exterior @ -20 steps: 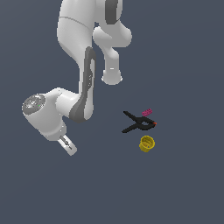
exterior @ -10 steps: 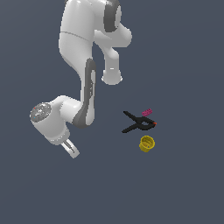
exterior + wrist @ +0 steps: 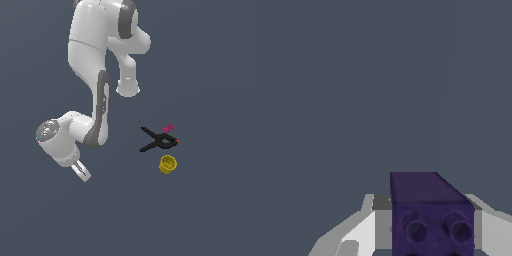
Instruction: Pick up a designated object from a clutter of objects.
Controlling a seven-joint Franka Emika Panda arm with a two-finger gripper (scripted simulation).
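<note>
The designated object (image 3: 426, 192), a dark purple blocky piece with two round holes on its near face, fills the space between my fingers in the wrist view. My gripper (image 3: 428, 225) is shut on it, with a white finger (image 3: 358, 232) on either side. In the exterior view my gripper (image 3: 82, 173) hangs well to the exterior view's left of the clutter, and the purple piece is too small to make out there. The rest of the clutter is a black clamp (image 3: 157, 140) with a red tip, a magenta block (image 3: 168, 128) and a yellow cup (image 3: 168, 164).
The arm's white links (image 3: 92, 75) rise above and behind the gripper. The surface is a plain dark grey floor (image 3: 210, 210) with no edges in view.
The wrist and gripper have shifted slightly toward the exterior view's right and lower in the picture. The clamp, magenta block and cup have not moved.
</note>
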